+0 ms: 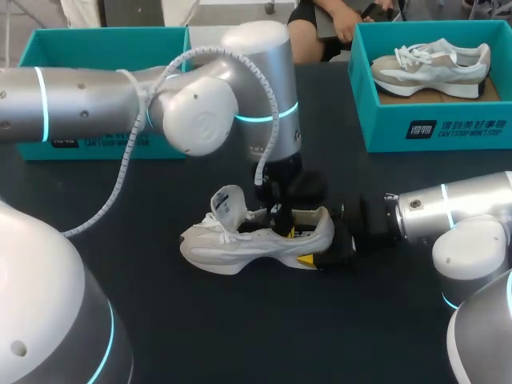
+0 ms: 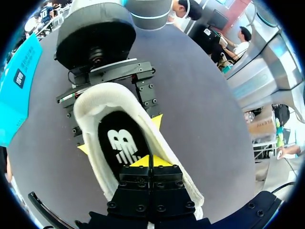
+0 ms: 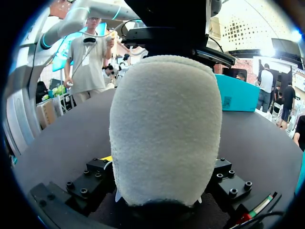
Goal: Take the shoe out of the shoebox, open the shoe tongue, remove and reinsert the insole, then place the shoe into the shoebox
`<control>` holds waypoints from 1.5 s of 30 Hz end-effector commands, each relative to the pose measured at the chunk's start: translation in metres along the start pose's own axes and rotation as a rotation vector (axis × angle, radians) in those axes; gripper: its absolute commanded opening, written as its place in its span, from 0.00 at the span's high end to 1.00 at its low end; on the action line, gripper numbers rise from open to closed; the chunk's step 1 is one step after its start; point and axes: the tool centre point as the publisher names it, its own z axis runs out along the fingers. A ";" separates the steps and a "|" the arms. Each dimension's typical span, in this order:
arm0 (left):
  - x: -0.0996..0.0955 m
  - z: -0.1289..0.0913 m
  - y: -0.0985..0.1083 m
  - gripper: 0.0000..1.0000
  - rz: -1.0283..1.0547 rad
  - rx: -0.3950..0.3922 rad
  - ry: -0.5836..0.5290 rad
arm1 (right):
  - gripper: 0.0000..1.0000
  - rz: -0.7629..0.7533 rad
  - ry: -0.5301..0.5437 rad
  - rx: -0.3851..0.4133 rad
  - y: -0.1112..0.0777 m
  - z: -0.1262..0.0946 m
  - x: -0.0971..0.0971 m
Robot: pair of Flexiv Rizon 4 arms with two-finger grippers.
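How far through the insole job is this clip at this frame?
Done: shoe out on the table, tongue lifted. In hand: right hand grips the heel; left hand, shut, is down at the black insole, which sits inside the shoe. Left, apparently: pulling and refitting the insole, then boxing the shoe.

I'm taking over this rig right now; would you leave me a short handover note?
Left gripper: shut, tips inside the shoe on the insole; pinch unclear.
Right gripper: gripping the shoe's heel.
Shoe: on the table, outside the left box and right box, tongue lifted, insole in.
Done: unboxing, tongue.
To do: pull and reinsert insole, box the shoe.
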 end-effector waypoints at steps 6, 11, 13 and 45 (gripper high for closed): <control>0.002 0.016 0.001 1.00 -0.028 -0.008 -0.023 | 1.00 0.000 -0.001 0.005 0.000 0.001 0.000; 0.003 0.019 0.001 0.64 -0.039 -0.011 -0.050 | 1.00 0.000 -0.001 0.005 0.000 0.001 0.000; 0.003 0.020 0.002 0.62 -0.045 -0.021 -0.063 | 1.00 0.000 -0.001 0.005 0.000 0.001 0.000; -0.003 0.003 0.035 1.00 -0.145 -0.071 -0.067 | 1.00 0.000 -0.001 0.005 0.000 0.001 0.000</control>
